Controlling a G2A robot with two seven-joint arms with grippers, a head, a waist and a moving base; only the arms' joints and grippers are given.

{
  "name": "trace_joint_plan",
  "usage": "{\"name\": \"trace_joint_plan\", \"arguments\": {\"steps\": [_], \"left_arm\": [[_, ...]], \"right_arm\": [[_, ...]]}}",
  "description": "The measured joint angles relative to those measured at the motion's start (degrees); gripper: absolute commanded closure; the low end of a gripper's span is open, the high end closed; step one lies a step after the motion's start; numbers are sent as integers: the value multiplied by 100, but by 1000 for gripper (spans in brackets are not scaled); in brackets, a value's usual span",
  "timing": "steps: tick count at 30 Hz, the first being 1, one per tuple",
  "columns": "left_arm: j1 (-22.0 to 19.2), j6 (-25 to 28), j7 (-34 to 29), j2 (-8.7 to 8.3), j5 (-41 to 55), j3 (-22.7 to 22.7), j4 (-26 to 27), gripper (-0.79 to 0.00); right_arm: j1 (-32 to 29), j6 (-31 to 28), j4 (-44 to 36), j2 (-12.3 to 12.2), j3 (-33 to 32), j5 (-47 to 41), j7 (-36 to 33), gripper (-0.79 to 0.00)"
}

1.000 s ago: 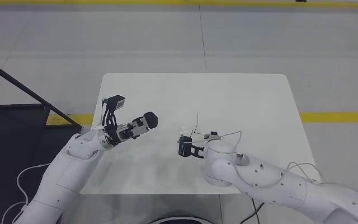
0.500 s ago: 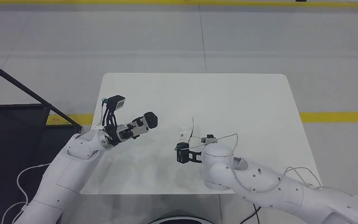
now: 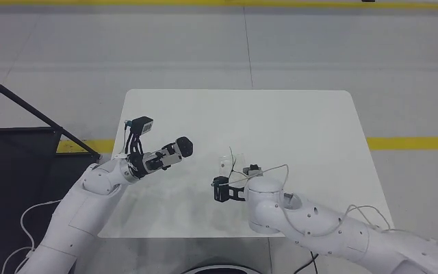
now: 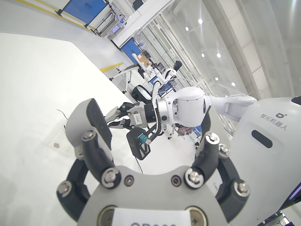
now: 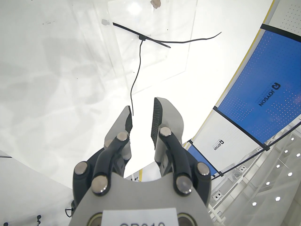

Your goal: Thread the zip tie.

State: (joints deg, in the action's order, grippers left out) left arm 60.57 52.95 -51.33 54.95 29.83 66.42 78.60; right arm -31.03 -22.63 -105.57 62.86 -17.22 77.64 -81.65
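Grey workshop floor with a yellow line surrounds the white rectangular counter [image 3: 308, 116], where a small clear acrylic plate [image 5: 164, 12] stands near the middle. A thin black plastic zip tie [image 5: 138, 55] hangs on that plate: one strand comes out of a hole in it, crosses to the small square head, and from there the tail curves to the right, its tip lying just beside one pad of the right tool [image 5: 142, 105]. That tool's fingers are spread a little and pinch nothing. The left tool [image 3: 183, 146] is held above the counter to the left of the plate, spread wide and empty. By my reading, the threading looks largely done, since the strap seems to pass through both the plate and its head; whether the loop is drawn snug cannot be told, so a final pull on the tail may remain
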Motion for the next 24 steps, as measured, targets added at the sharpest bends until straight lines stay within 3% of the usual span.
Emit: {"name": "trace_joint_plan", "arguments": {"steps": [6, 10, 11, 12, 13, 15, 20, 24], "left_arm": [[0, 0, 0, 0, 0, 0, 0, -785], [0, 0, 0, 0, 0, 0, 0, -785], [0, 0, 0, 0, 0, 0, 0, -785], [0, 0, 0, 0, 0, 0, 0, -785], [0, 0, 0, 0, 0, 0, 0, -785], [0, 0, 0, 0, 0, 0, 0, -785], [0, 0, 0, 0, 0, 0, 0, -785], [0, 0, 0, 0, 0, 0, 0, -785]], "right_arm": [[-135, 242, -321, -68, -272, 77, -173, -243], [-503, 483, -781, -290, -805, 223, -100, -246], [-666, 546, -969, -384, -1004, 327, -44, -277], [-801, 592, -1120, -456, -1157, 418, 4, -345], [-953, 634, -1282, -533, -1324, 523, 62, -462], [-1356, 756, -1665, -719, -1755, 810, 226, -785], [-2546, 1426, -2454, -1099, -2902, 1676, 729, -785], [-3471, 2076, -2817, -1261, -3656, 2201, 1181, -785]]}}
